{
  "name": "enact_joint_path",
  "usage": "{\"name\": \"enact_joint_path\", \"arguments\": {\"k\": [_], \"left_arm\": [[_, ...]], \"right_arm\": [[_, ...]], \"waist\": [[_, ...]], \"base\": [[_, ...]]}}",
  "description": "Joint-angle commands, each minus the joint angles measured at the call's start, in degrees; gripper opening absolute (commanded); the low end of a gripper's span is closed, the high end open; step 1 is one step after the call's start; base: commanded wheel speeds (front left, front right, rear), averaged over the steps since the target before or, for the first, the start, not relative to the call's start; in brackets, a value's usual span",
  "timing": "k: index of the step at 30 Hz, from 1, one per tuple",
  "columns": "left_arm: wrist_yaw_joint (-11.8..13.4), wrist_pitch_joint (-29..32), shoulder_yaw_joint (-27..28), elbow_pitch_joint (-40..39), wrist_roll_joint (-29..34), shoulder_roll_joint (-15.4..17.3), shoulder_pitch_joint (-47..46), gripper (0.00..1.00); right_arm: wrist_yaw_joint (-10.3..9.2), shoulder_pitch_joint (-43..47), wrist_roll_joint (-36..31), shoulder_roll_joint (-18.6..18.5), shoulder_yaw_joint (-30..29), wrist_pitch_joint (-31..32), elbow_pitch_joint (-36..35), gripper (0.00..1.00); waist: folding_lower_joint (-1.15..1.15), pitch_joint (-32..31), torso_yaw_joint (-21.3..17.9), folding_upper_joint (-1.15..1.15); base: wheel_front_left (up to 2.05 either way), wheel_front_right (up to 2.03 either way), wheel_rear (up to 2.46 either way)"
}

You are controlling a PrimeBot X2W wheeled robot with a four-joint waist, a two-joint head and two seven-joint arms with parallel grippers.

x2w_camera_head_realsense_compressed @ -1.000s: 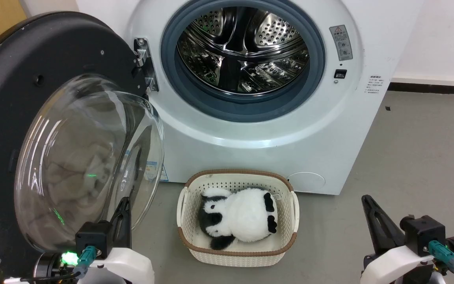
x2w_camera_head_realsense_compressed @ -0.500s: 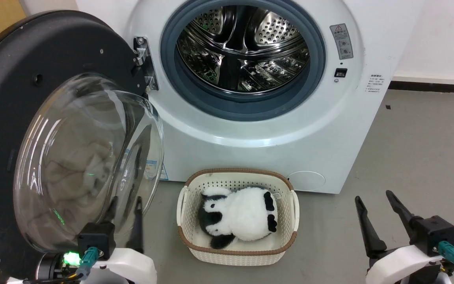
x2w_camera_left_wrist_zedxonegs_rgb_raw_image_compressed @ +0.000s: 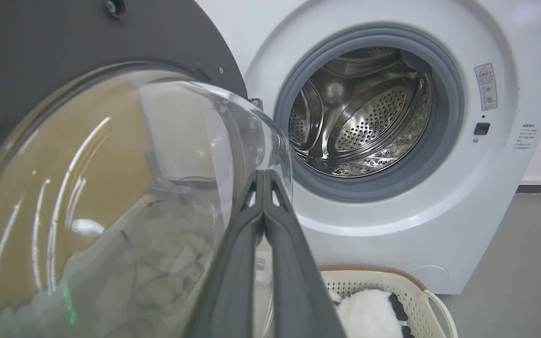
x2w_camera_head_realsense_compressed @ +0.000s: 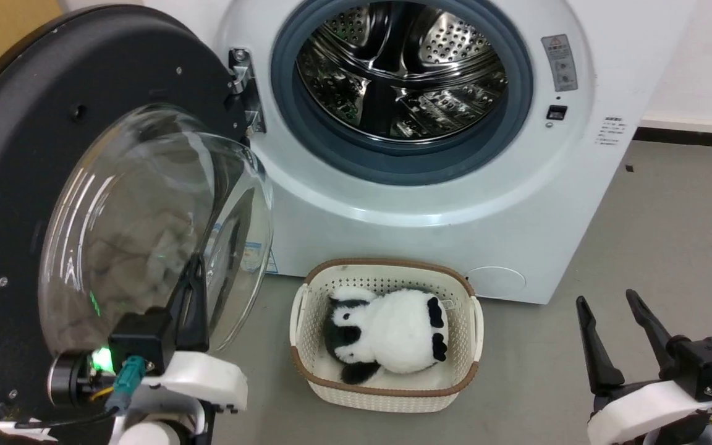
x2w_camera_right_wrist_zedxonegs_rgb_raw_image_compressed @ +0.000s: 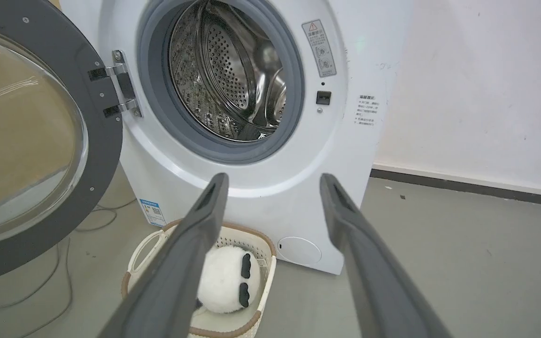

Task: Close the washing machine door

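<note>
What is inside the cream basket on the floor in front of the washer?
A black-and-white plush panda lies in the basket, filling most of it. Anything beneath the toy is covered, and only strips of the basket's floor show around it.

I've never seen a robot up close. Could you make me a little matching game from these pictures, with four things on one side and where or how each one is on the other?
Things:
1. door
2. drum
3. toy panda
4. right gripper

Descriptions:
a. jaws apart
b. lying in the white basket
c. swung wide open
d. shiny steel full of holes

Pairs: 1-c, 2-d, 3-b, 4-a
</note>
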Motion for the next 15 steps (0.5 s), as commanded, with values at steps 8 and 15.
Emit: {"name": "enact_joint_path", "arguments": {"k": [8, 15], "left_arm": [[-1.2, -1.4, 1.0, -4.3, -1.7, 0.3, -5.7, 0.00], [-2.9, -2.3, 3.3, -7.1, -4.5, 0.1, -9.5, 0.00]], "right_arm": [[0.01, -1.8, 1.3, 0.1, -1.5, -1.6, -1.0, 1.00], [0.02, -2.1, 1.9, 0.1, -2.8, -2.4, -1.5, 1.00]], "waist": [[0.00, 0.6, 3.3, 0.00], [0.00, 1.1, 6.6, 0.00]], "base": [[0.00, 0.00, 0.00], [0.00, 0.00, 0.00]]}}
